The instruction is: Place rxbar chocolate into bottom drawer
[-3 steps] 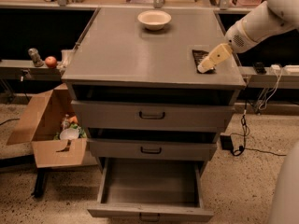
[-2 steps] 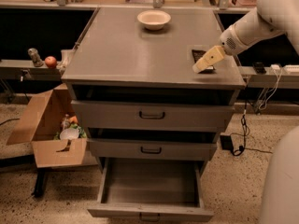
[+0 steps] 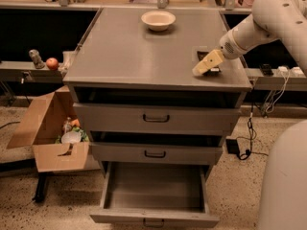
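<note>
Rxbar chocolate (image 3: 202, 55) lies flat at right front of cabinet counter (image 3: 129, 56), partly under claw (image 3: 201, 68) | claw resting low over bar, grip state: not holding bar, open or closed cannot tell | bar judged light, thin, slick-wrapped, slightly bendy; pinch across 2 long edges | bottom drawer (image 3: 153, 218) stands pulled out.

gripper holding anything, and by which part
Nothing. The gripper is down over the rxbar chocolate near the right edge of the cabinet top, covering most of it; whether it is open cannot be told.
</note>
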`<act>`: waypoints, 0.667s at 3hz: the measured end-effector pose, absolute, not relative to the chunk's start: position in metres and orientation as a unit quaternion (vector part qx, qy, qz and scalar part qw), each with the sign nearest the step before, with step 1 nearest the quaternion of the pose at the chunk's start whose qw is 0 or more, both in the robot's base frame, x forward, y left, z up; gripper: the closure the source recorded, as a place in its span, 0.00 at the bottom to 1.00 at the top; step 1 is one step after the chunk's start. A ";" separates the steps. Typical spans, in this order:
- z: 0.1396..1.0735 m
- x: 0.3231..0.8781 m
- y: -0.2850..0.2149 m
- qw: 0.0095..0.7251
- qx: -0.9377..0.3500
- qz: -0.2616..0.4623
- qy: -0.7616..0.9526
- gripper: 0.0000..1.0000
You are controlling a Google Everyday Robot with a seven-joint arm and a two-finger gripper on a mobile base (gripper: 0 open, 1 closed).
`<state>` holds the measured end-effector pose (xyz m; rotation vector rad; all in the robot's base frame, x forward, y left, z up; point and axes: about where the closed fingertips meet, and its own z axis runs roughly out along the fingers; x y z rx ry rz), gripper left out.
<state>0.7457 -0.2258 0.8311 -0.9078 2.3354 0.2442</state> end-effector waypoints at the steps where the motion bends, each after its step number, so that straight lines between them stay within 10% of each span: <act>1: 0.825 0.750 -0.224 0.305 -0.338 0.090 0.886 0.00; 2: 0.819 0.752 -0.221 0.300 -0.334 0.087 0.889 0.00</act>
